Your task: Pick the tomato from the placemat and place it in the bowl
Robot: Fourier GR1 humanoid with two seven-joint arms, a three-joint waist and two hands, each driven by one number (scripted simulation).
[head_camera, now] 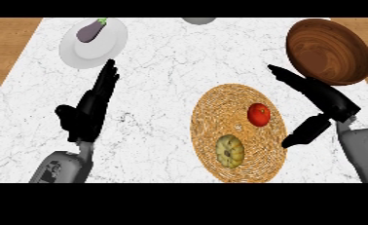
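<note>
A red tomato [259, 114] lies on the right half of a round woven placemat [219, 117]. A brown wooden bowl [328, 51] stands at the back right of the marble counter. My right hand [325, 100] is open just right of the placemat, its fingers stretched to the back left past the bowl's near rim and its thumb pointing down beside the mat, a short gap from the tomato. My left hand [90, 107] rests open at the left, fingers straight and pointing away, holding nothing.
A pale green-yellow squash [230, 151] sits on the placemat in front of the tomato. A white plate [84, 48] with a purple eggplant [93, 30] stands at the back left. A grey object [199, 20] shows at the back edge. Wood flooring borders the counter.
</note>
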